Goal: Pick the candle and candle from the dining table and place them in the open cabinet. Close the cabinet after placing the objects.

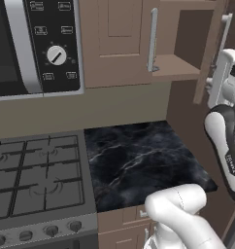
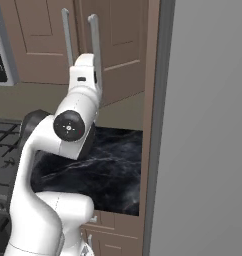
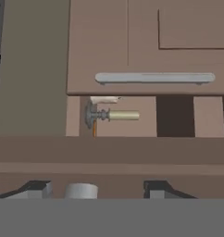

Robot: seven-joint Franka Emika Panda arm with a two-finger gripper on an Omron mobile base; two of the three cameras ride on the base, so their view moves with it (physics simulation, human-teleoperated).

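candles sit inside the open cabinet (image 3: pixel 132 121): the stick candle (image 3: pixel 117 115) on its grey dish base beside the short stub candle (image 3: pixel 103 99). the gripper (image 3: pixel 97 189) is spread, holding nothing, its fingertips (image 3: pixel 156 189) near the cabinet door (image 3: pixel 109 152). the black marble table (image 1: pixel 139 155) lies below.
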